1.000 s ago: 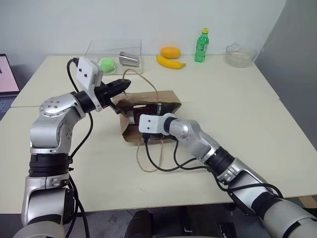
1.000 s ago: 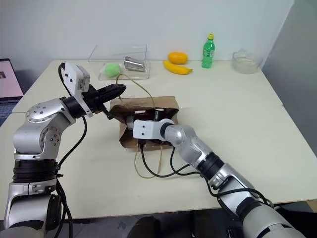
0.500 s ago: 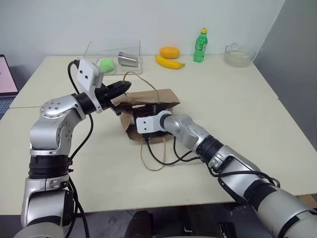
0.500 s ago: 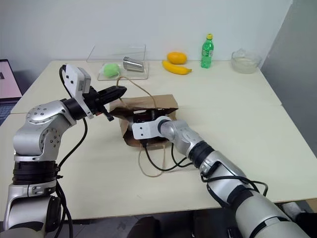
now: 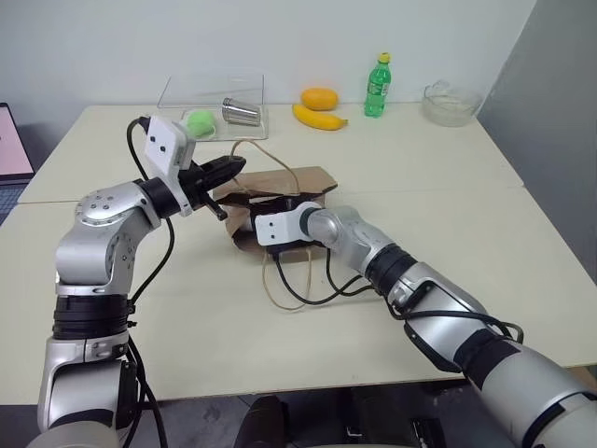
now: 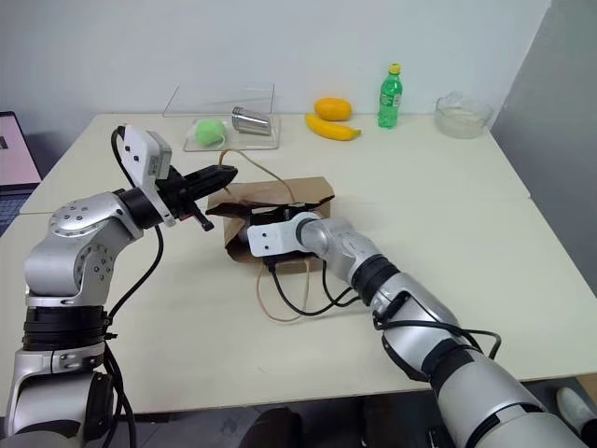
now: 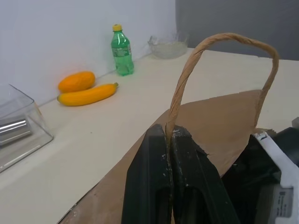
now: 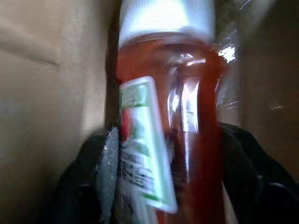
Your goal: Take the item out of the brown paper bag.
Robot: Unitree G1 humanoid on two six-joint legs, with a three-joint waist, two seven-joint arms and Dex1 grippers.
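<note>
Right wrist view looks inside the brown paper bag [image 5: 312, 179], where a red bottle [image 8: 175, 135] with a white cap lies between the right gripper's [image 8: 170, 158] two black fingers [image 8: 91, 172], one on each side of its body and close against it, though whether they are pressing it cannot be told. Left wrist view shows the left gripper [image 7: 169, 140] with its fingers pressed together, pinching the bag's tan cord handle [image 7: 224, 42] and holding it up above the cream table [image 5: 420, 168], on which the bag lies.
</note>
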